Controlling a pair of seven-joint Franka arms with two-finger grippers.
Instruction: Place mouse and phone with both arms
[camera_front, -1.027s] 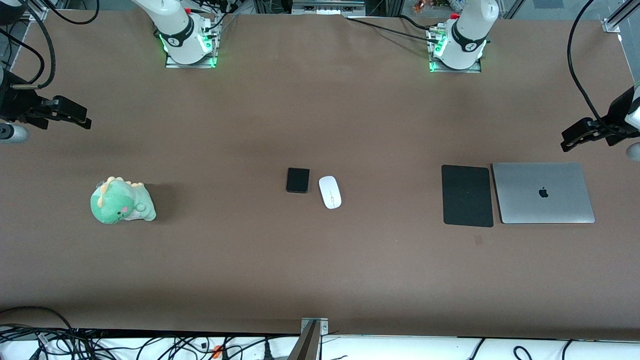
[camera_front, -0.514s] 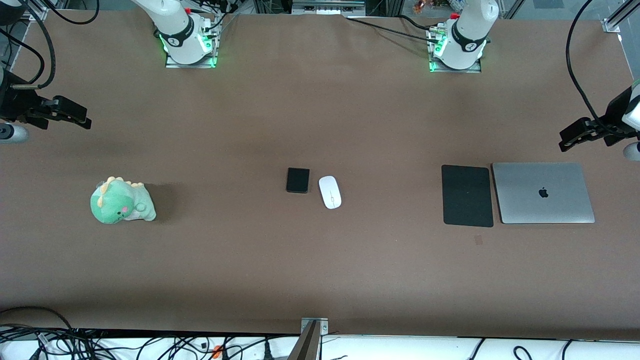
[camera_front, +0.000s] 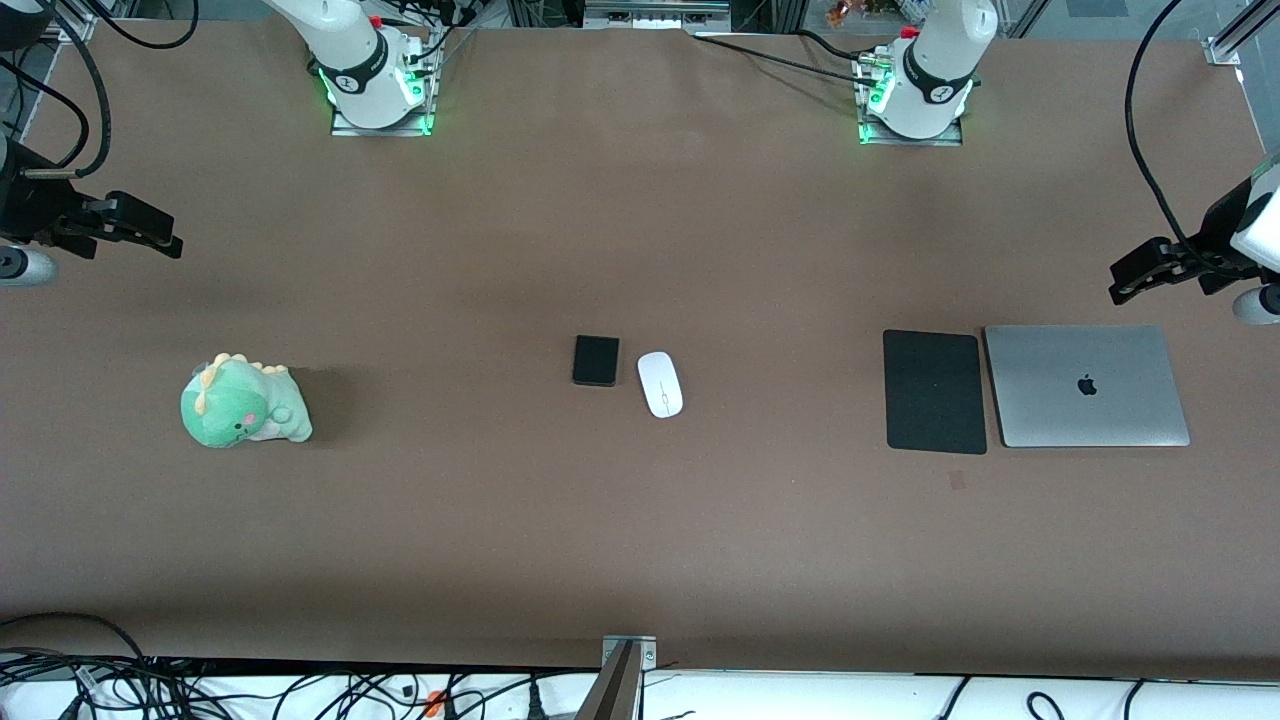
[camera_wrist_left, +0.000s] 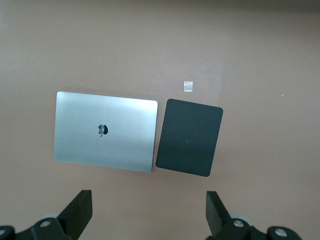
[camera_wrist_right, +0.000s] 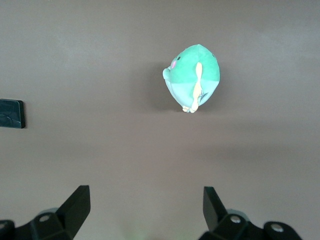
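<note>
Brown desk (camera_front: 640, 540) carried the phone (camera_front: 596, 360) beside the mouse (camera_front: 660, 384), mouse at its three o'clock. Left gripper (camera_wrist_left: 147, 212) hung over bare desk near the laptop (camera_front: 1087, 386) and mouse pad (camera_front: 934, 391), right gripper (camera_wrist_right: 145, 210) near the plush dinosaur (camera_front: 243, 402), both jaws spread and empty.

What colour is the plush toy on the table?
The soft dinosaur plush toy is mint green with pale yellow spikes and pink cheeks, clearest in the front view.

Apple logo on closed silver laptop (camera_front: 1087, 385) lid; no readable text.

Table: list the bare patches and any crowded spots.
Bare table between the plush dinosaur and phone, and between mouse and mouse pad. Crowded: pad beside laptop; phone beside mouse.
</note>
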